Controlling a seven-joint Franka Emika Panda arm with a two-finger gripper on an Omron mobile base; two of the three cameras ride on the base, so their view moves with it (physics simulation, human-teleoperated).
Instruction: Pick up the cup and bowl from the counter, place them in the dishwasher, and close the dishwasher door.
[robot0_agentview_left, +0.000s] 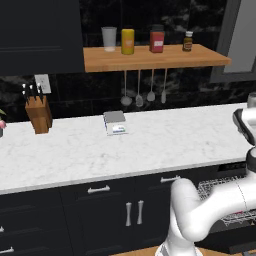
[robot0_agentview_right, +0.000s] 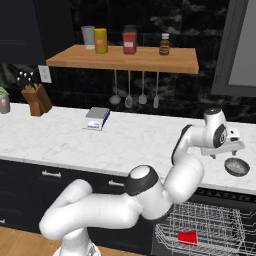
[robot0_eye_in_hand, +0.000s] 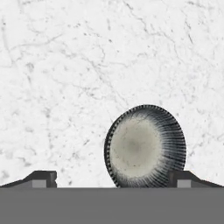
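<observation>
With the cup (robot0_agentview_right: 188, 237) already lying red in the rack (robot0_agentview_right: 210, 230) at the lower right of the right base frame, we are on the bowl step of the job. Our gripper (robot0_agentview_right: 231, 150) hangs over the bowl (robot0_agentview_right: 237, 166), a dark ribbed dish with a pale inside, which sits on the bench (robot0_agentview_right: 125, 140) near its front edge at the right of that frame, just above the open dishwasher (robot0_agentview_right: 220, 227). From the hand camera the bowl (robot0_eye_in_hand: 145, 146) shows low and right of centre on the marble, with the fingers (robot0_eye_in_hand: 41, 178) spread wide at the bottom corners and holding nothing; the right tip overlaps the bowl's rim in the frame, though we cannot tell whether it touches.

We judge the bowl is off centre between the tips, so the next move calls for a small shift toward it, then a descent so that one tip goes inside the rim and the other outside, and a firm close on the wall. After that come a lift and a carry down into the rack beside the cup, and last the door, which these frames do not clearly show.
</observation>
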